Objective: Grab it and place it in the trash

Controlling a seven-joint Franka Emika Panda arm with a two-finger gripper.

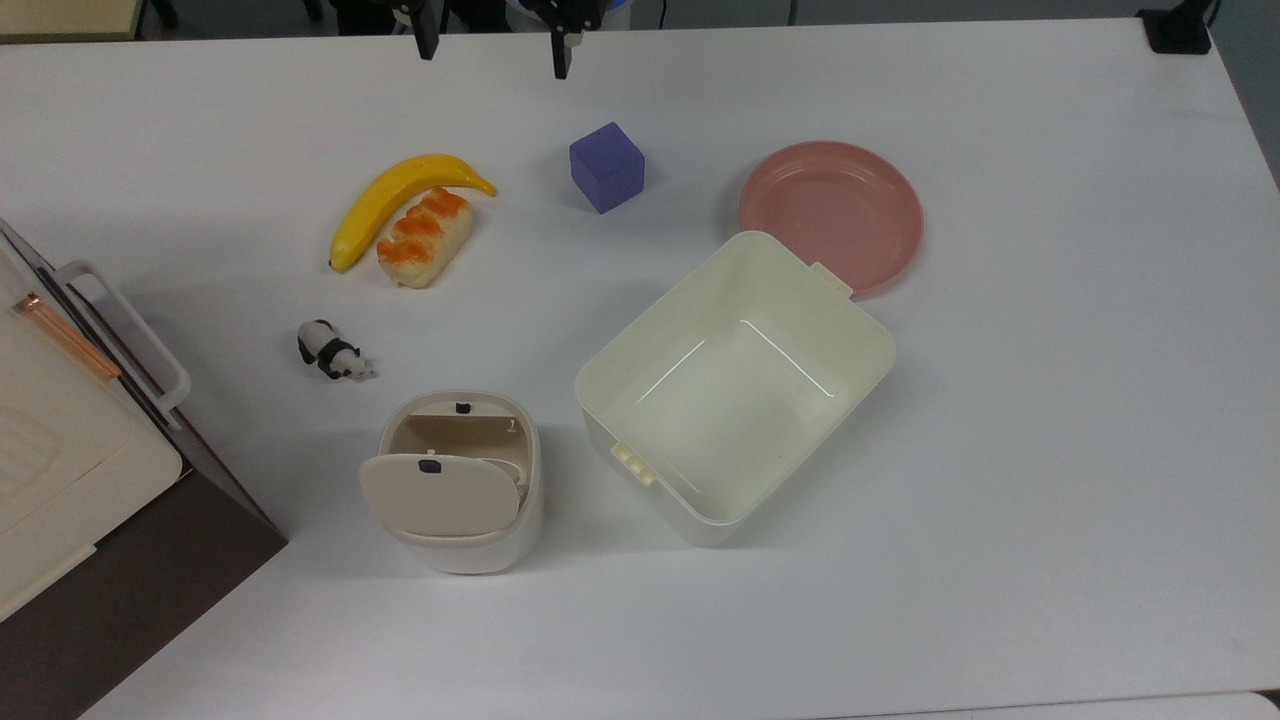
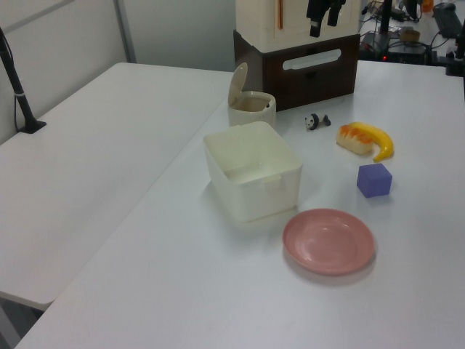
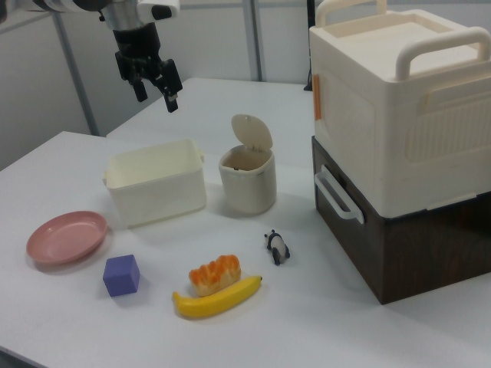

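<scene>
Trash bin [image 1: 470,555] stands on the white table [image 1: 1000,450] with its flap tipped up; its contents cannot be made out. Stacked storage boxes [image 3: 399,115] sit on the top view's left of it, and the cream tub [image 1: 640,330] just beside it on the top view's right, close to the pink plate [image 1: 830,205]. Gripper [image 3: 158,100] hangs high, fingers spread, with nothing between them. Banana [image 1: 395,200] touches bread [image 1: 425,237]; purple cube [image 1: 607,167] and panda [image 1: 330,352] lie apart.

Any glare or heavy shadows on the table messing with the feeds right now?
Top view: bright streaks on the tub floor, soft shadows beside the trash. Left view: table evenly lit, faint shadow under the plate. Right view: no glare, soft shadows under the banana.
</scene>
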